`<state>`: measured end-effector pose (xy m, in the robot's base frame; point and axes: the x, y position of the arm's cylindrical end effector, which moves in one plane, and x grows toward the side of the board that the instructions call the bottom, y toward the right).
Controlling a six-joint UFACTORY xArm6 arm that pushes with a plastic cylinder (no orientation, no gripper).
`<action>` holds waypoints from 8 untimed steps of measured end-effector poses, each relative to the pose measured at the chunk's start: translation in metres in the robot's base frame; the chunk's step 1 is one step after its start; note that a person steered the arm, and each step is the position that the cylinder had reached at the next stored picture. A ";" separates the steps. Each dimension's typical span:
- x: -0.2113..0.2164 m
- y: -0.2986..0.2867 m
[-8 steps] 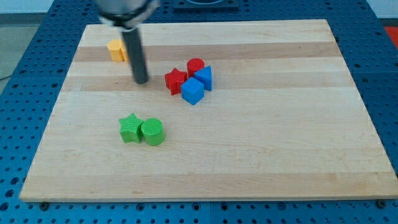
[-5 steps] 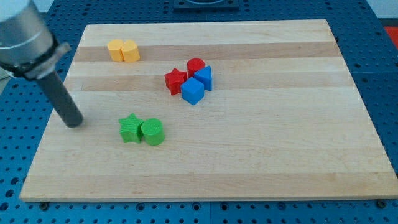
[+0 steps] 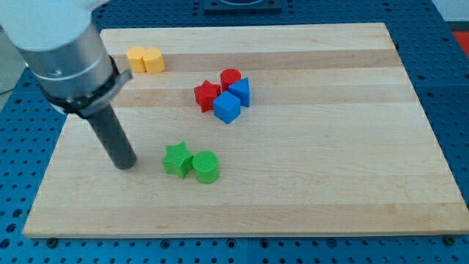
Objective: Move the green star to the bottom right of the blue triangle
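The green star [image 3: 176,159] lies on the wooden board at the view's lower left of centre, touching a green cylinder [image 3: 206,167] on its right. The blue triangle [image 3: 240,92] sits near the board's upper middle, in a cluster with a red star [image 3: 207,95], a red cylinder [image 3: 230,78] and a blue cube [image 3: 227,108]. My tip [image 3: 125,164] rests on the board just left of the green star, with a small gap between them.
Two yellow blocks [image 3: 145,60] sit side by side near the board's upper left. The arm's grey body [image 3: 62,51] covers the board's left edge. Blue pegboard surrounds the board [image 3: 330,169].
My tip swept from the upper middle to the far left, then came in low. The green star and green cylinder have slid rightward and slightly downward together.
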<state>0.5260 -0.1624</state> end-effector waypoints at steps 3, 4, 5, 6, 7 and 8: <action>-0.009 0.170; 0.019 0.163; 0.011 0.190; -0.020 0.193; -0.039 0.193; -0.030 0.182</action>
<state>0.4957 0.0192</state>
